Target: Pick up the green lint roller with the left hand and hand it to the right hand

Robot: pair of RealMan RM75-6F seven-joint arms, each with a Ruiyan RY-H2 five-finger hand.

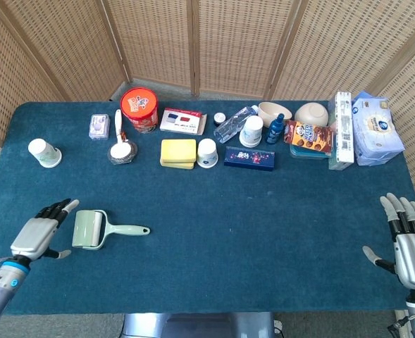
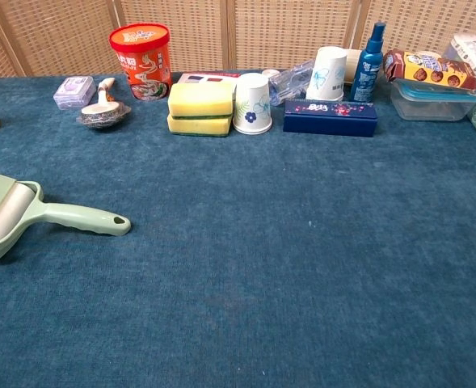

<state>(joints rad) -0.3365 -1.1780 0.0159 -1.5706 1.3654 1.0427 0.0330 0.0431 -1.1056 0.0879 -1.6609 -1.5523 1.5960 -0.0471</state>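
Fingers of left hand (image 1: 39,234) are spreading apart, holding nothing, just left of green lint roller (image 1: 98,229) lying lower left on table (image 1: 263,211). Right hand (image 1: 410,246) is waiting, fingers apart, lower right. Roller is likely handling light, rigid; wide head is offering the grasp.

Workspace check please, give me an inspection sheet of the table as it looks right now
Surface: blue cloth table.
Job's things: green lint roller lies flat near the left edge, handle pointing right.
Clutter: back row with red tub, yellow sponges, paper cup, navy box; another cup far left.
Hands: left hand open beside the roller, not touching; right hand open at the right edge.
Cables: thin ones at the wrists.
Surroundings: wicker screens behind.
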